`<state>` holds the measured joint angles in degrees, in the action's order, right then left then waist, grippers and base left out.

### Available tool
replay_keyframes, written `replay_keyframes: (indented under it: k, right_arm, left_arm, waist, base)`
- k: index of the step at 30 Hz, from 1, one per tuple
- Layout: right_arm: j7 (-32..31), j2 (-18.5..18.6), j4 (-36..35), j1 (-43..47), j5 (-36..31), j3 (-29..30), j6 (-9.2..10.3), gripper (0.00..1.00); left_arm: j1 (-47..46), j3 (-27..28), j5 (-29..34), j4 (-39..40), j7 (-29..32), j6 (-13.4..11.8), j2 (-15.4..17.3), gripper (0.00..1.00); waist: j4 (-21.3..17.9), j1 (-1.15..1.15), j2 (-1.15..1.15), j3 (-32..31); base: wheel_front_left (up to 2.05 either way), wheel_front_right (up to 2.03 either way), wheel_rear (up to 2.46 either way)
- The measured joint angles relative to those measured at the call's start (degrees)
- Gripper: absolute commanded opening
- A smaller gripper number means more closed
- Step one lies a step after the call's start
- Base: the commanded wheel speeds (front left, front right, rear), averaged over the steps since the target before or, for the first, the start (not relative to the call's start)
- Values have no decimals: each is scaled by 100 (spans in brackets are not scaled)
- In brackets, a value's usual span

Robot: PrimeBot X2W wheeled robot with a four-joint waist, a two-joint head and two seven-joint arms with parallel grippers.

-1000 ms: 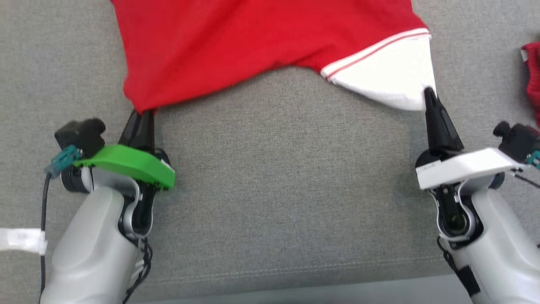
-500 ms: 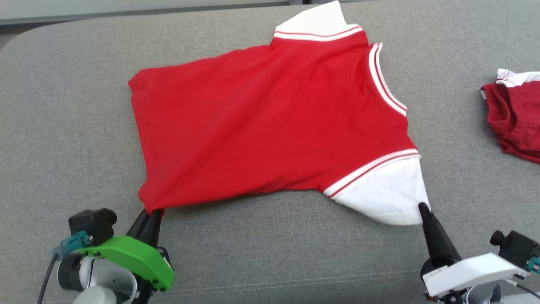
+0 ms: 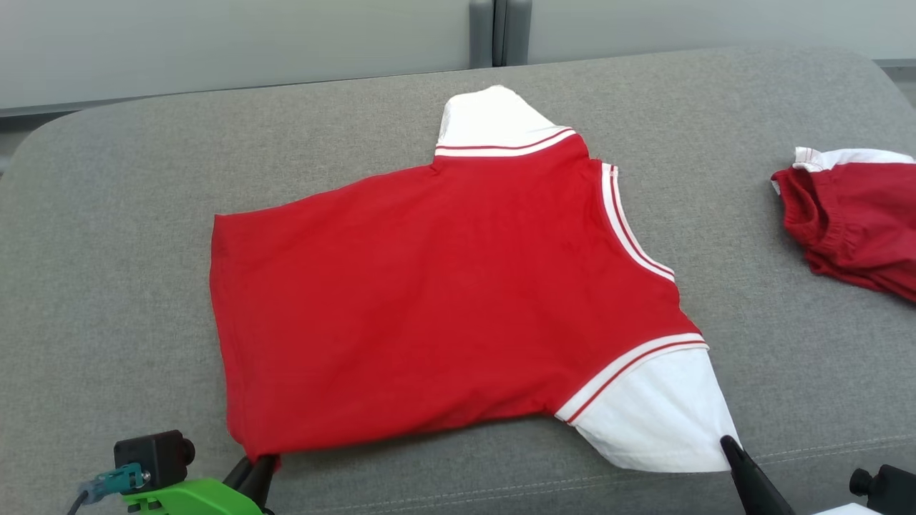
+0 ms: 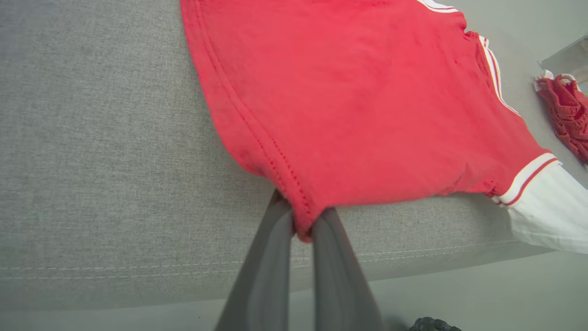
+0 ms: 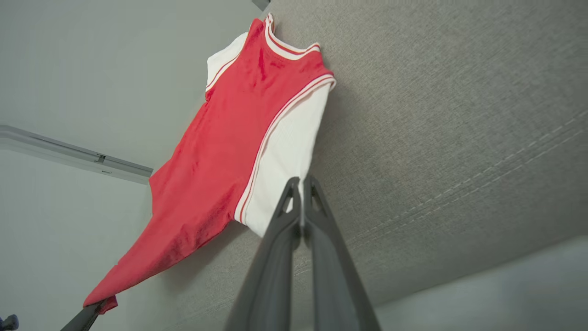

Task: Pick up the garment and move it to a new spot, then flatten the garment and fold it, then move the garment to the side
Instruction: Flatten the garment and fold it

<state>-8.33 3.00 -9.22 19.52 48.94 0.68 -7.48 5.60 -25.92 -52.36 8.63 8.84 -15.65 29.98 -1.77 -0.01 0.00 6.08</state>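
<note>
Garment (image 3: 444, 300), a red shirt with white sleeves, lies spread across the middle of the grey cushion (image 3: 107, 214), its nearest edge held at both ends. At the near left, the left gripper (image 3: 255, 463) has its fingers clamped tight on the red hem corner (image 4: 301, 227), which bunches between them. At the near right, the right gripper (image 3: 726, 442) is closed just as tightly on the tip of the near sleeve (image 3: 651, 415). Between the two pinches the near edge rides slightly off the cushion, with a shadow under it.

What has changed most is the view: the head camera has tipped up, so the whole shirt and the far edge of the cushion now show where a second ago only the near hem did. That is the camera's move, and the shirt's too. Against the stitched seam (image 4: 92, 268) along the cushion's near edge, both pinched corners sit closer than half a second ago, so the shirt appears to have been drawn toward the near edge.

Farther out the red body lies smooth, and the far sleeve (image 3: 494, 118) points to the far edge. A second red garment (image 3: 851, 214) lies crumpled at the right edge, well apart.

Judging from this, the flattening pull is about finished; letting go and folding seem next.
</note>
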Motion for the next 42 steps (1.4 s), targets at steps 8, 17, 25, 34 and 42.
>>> replay_keyframes:
  k: [8, 17, 25, 34, 42]
  right_arm:
    - [-68, -13, -327, -175, 34, 123, 0, 0]
    - [-345, -1, -257, -1933, -160, 281, 0, 0]
    - [-492, 264, 735, -3397, -322, 141, 0, 0]
    - [-330, 538, 1812, -4519, -279, -267, 0, 0]
    - [4, 687, 2630, -5148, -18, -590, 0, 0]
  left_arm:
    - [20, -179, -357, 209, 790, 111, 226, 0]
    - [-909, -322, -831, 357, 2095, 672, 693, 0]
    - [-1918, -93, -1279, 18, 2495, 1073, 590, 0]
    - [-2556, 118, -1716, -601, 2698, 1327, 388, 0]
    - [-2735, 203, -2027, -1150, 2687, 1524, 134, 0]
  waist:
    - [-42, 0, 0, 168]
    - [46, 0, 0, 654]
    - [156, 0, 0, 1096]
    - [236, 1, 0, 1528]
    - [306, 1, 0, 1803]
  base:
    - [0, 0, 0]
    - [0, 0, 0]
    - [0, 0, 0]
    - [0, 0, 0]
    - [0, 0, 0]
